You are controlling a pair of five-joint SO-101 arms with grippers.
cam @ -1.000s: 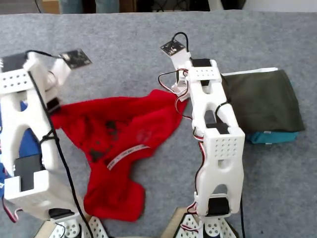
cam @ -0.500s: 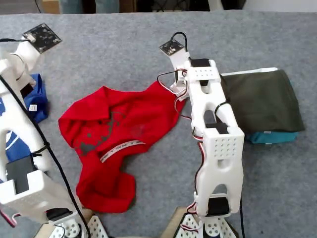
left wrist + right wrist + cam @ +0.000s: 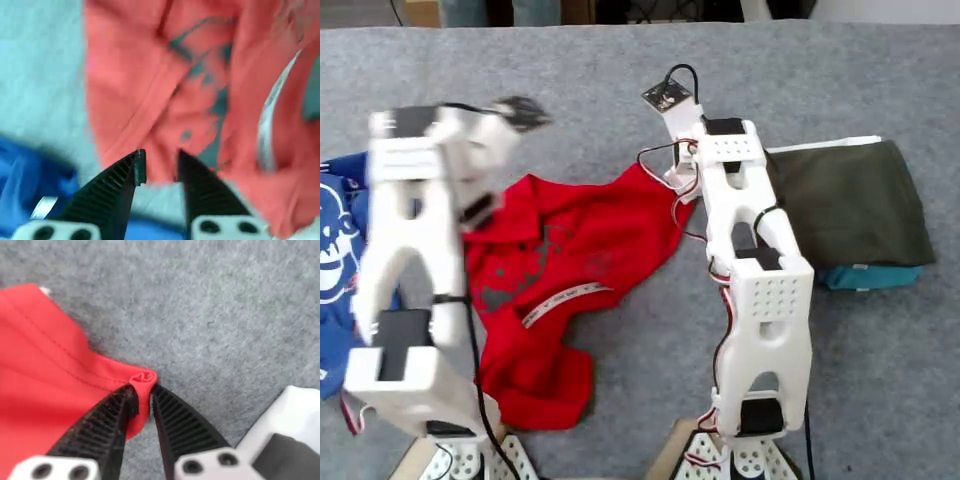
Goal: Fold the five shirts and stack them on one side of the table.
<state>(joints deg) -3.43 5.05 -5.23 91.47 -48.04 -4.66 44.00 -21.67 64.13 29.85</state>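
**Red shirt** (image 3: 570, 265): lies unfolded and crumpled on the grey counter (image 3: 570, 90), between the two arms. A dark grey print marks its middle, and a white band (image 3: 565, 305) crosses it below the print. One end is bunched into a lump (image 3: 535, 380) near the arm bases. The opposite corner is drawn out to a point toward the right arm.

**Right gripper** (image 3: 142, 395): closed on that corner of the red shirt (image 3: 45, 365). A small fold of fabric is pinched between the black ribbed fingers (image 3: 112, 412).

**Left gripper** (image 3: 160, 162): fingers parted, nothing held. It hangs over the red shirt's (image 3: 165, 90) edge, next to the blue shirt (image 3: 30, 185).

**Other shirts:** the blue shirt (image 3: 340, 260), with a white print, lies spread on the left of the counter. A folded dark olive shirt (image 3: 850, 200) rests on a teal shirt (image 3: 870, 277) on the right.
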